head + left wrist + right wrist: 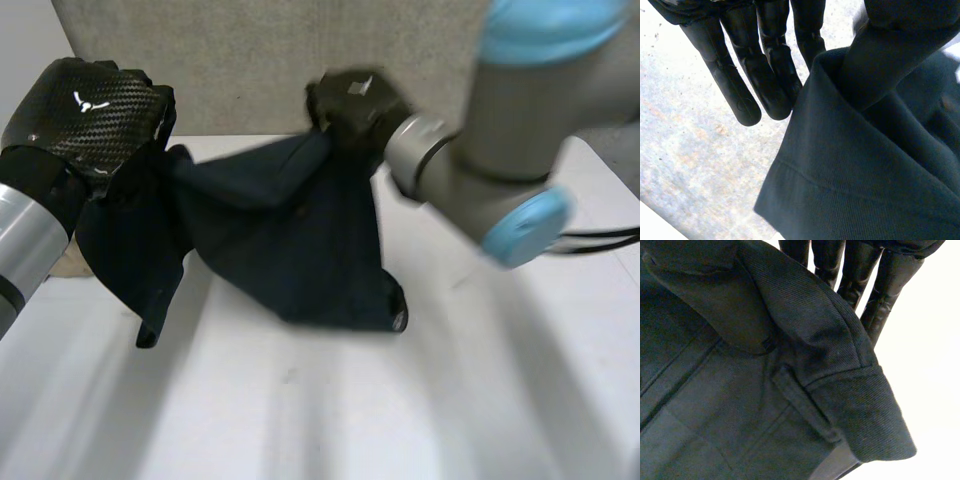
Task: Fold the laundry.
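White table (300, 420), grey panel (250, 60) behind.

Head view: dark garment (290, 250) at centre frame, strung between my two hands, its lower end hanging above the table. Left hand (90, 110) is upper left, right hand (350, 100) top centre. Both are held high, I judge to spread the cloth before a fold.

Left wrist view: fingers (765, 75) straight, a hemmed edge pinched against the thumb.

Right wrist view: fingers (885, 295) straight behind the waistband, belt loop (802, 405) showing, cloth pinched there too.
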